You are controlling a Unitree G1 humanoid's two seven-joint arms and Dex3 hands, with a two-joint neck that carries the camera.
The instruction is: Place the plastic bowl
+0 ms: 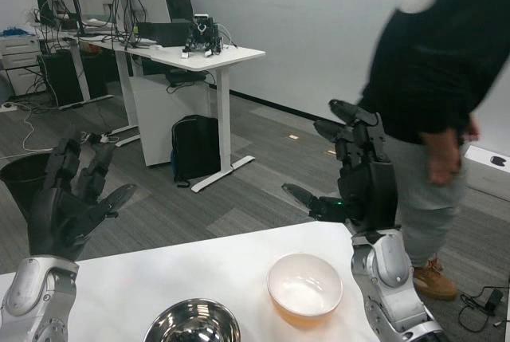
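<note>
Room: grey floor and white wall lay behind the white table (199,266); a desk (199,53) with cables and a black backpack (195,147) under it stood well back.
Person: someone in a dark top (438,55) stood just beyond the table's right end, near the raised right arm.
Bowl: the plastic bowl (304,285), pale and cream-coloured, sat upright on the table near its far edge, nothing in it that could be seen.
Metal bowl: a shiny steel bowl (191,322) sat near the front edge, left of the plastic one and apart from it.
Right hand: the right hand (355,171) was raised above the table, fingers spread apart, holding nothing, clear of the bowl.
Left hand: the left hand (72,198) was lifted at the left, fingers apart, gripping nothing.
Advice: the bowl looked already set down, so the right hand would do best to lift away straight, without brushing the rim or the person nearby.
</note>
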